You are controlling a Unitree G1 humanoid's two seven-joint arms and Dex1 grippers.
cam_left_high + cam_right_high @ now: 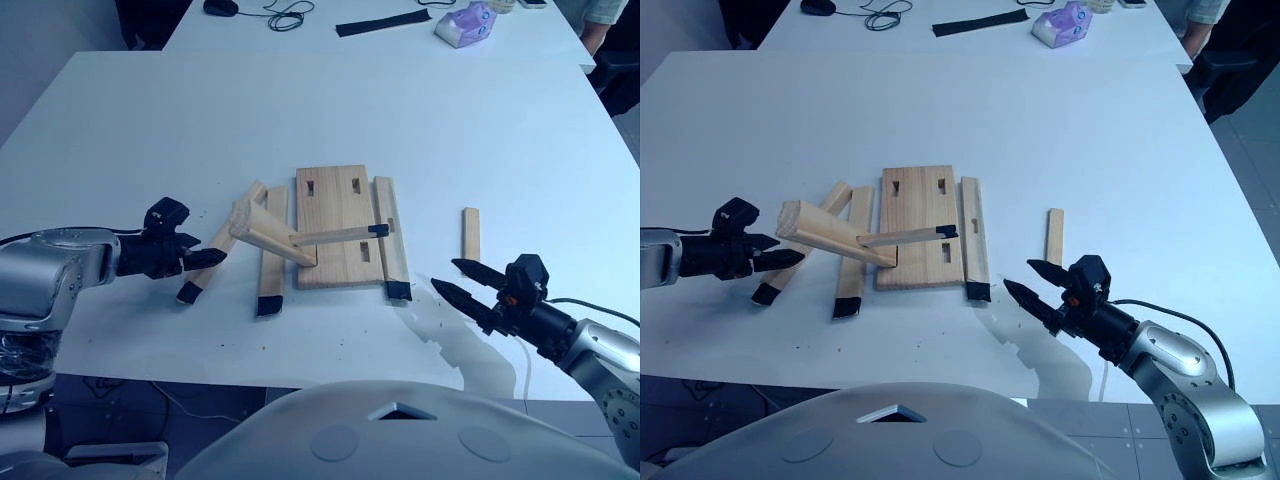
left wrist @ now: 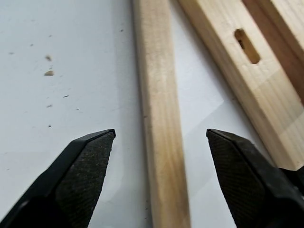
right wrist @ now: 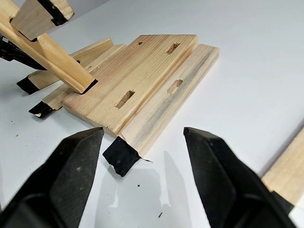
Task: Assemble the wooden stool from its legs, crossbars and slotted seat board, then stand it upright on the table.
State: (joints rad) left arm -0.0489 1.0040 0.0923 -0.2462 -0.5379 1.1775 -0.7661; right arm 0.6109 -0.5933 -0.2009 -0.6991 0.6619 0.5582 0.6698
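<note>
Both tools stood released. Nearest, my right tool (image 1: 445, 273) hung over the bench (image 1: 300, 110) front, facing the capped leg (image 3: 156, 116) beside the flat seat board (image 1: 335, 205). Farther, my left tool (image 2: 160, 133) straddled the outermost leg (image 2: 156, 85), untouched; I judged centring the fingers (image 2: 85, 161) on it before closing advisable.

White table (image 1: 150, 130) carries the slotted seat board (image 1: 335, 205) at frame centre, legs (image 1: 395, 262) alongside, a short crossbar (image 1: 470, 233) right of centre.

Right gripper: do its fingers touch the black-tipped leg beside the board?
Apart. In the left eye view, bare table separates the right gripper from the leg; the right wrist view shows its open fingers clear of the black tip.
</note>
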